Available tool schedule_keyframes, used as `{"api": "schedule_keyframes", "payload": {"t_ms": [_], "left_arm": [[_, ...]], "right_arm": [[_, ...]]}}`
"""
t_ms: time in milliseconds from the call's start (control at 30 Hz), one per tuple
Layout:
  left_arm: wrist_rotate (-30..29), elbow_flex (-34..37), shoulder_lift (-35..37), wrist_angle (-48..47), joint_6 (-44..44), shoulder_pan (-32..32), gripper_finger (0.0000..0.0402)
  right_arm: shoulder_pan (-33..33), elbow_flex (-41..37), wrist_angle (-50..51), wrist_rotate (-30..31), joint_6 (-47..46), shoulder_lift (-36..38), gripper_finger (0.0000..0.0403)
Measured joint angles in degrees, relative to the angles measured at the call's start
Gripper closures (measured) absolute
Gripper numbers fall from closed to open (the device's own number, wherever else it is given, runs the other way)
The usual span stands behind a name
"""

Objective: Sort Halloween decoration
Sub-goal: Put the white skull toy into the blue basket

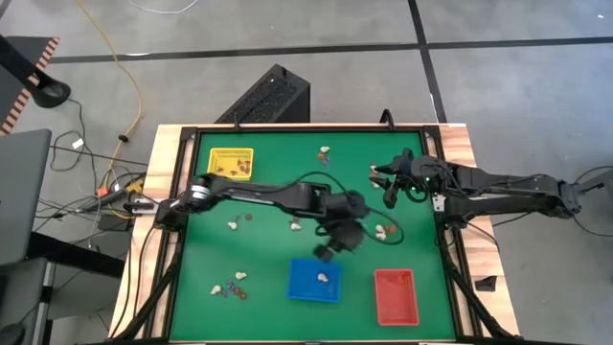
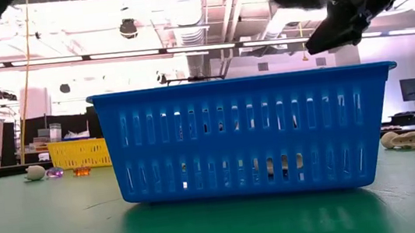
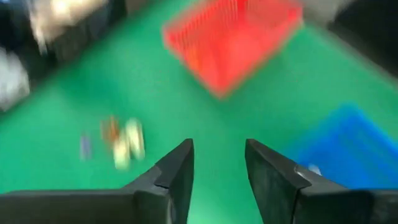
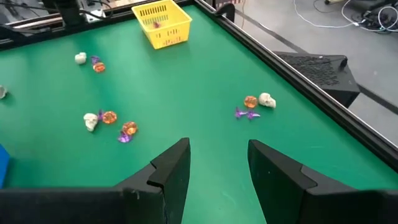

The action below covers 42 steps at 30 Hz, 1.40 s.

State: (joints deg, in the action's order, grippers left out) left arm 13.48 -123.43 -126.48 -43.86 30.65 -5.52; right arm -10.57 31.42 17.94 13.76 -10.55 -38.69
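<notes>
Table (image 1: 287, 177): green mat inside a dark frame, three trays and scattered trinkets on it.
Yellow tray (image 1: 231, 161): far left corner of the mat; dark trinkets lie inside. Also seen at the far end in the right wrist view (image 4: 161, 23).
Left-front trinkets (image 1: 230, 286): a small cluster, whitish and orange-red pieces, on the mat well left of the blue tray.
Left-centre trinkets (image 1: 239, 221): a whitish piece and a dark piece just beside each other, below the left arm.
Left arm (image 1: 259, 192): reaches from the left edge across the mat to the centre.
Blue tray (image 1: 315, 280): near edge, centre; one whitish trinket (image 1: 323, 278) lies inside. It fills the low view (image 2: 245, 136).
Left gripper (image 1: 327, 253): hangs just above the far edge of the blue tray. Fingers (image 3: 177, 177) spread apart, nothing between them.
Centre trinket (image 1: 296, 225): whitish, on the mat beside the left arm's forearm.
Far trinkets (image 1: 325, 152): whitish with orange and purple neighbours, near the far edge; clear in the right wrist view (image 4: 258, 104).
Right-centre trinkets (image 1: 384, 230): whitish pieces on the mat between the two grippers.
Red tray (image 1: 396, 295): near edge, right of the blue tray; contents cannot be told.
Right gripper (image 1: 391, 182): over the mat's far right part, near some trinkets. Fingers (image 4: 173, 171) spread, holding nothing.
</notes>
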Motion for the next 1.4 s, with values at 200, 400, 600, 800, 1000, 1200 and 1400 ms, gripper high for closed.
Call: {"api": "schedule_keyframes", "payload": {"t_ms": [200, 400, 600, 800, 1000, 1200, 1400], "left_arm": [[-2.7, 3.7, 9.0, -20.1, -4.1, 2.3, 0.0302], [-16.6, 24.8, 24.4, -13.7, -12.6, 3.7, 0.0352], [-22.1, 53.0, 45.0, 14.8, -27.3, 4.8, 0.0376], [-26.3, 81.2, 57.3, 55.2, -29.3, 1.9, 0.0377], [-26.2, 94.0, 61.4, 72.7, -31.0, 1.6, 0.0377], [-27.1, 94.6, 66.3, 66.5, -29.1, 0.2, 0.0377], [-27.7, 94.5, 67.8, 62.1, -27.5, -1.1, 0.0377]], "right_arm": [[0.1, 0.0, -3.1, -0.4, -0.8, 0.0, 0.0211], [0.8, 0.0, -5.9, -1.7, -1.2, -0.3, 0.0211], [2.3, 0.0, -9.6, -1.8, 0.2, -2.0, 0.0211], [9.3, -2.1, -7.8, -4.3, -4.0, -3.9, 0.0211], [13.8, -1.6, -20.2, -1.7, -4.8, -4.6, 0.0211], [18.6, -1.6, -34.3, -1.8, -1.6, -8.6, 0.0211], [22.0, -1.6, -41.7, -1.8, -1.6, -16.4, 0.0211]]}}
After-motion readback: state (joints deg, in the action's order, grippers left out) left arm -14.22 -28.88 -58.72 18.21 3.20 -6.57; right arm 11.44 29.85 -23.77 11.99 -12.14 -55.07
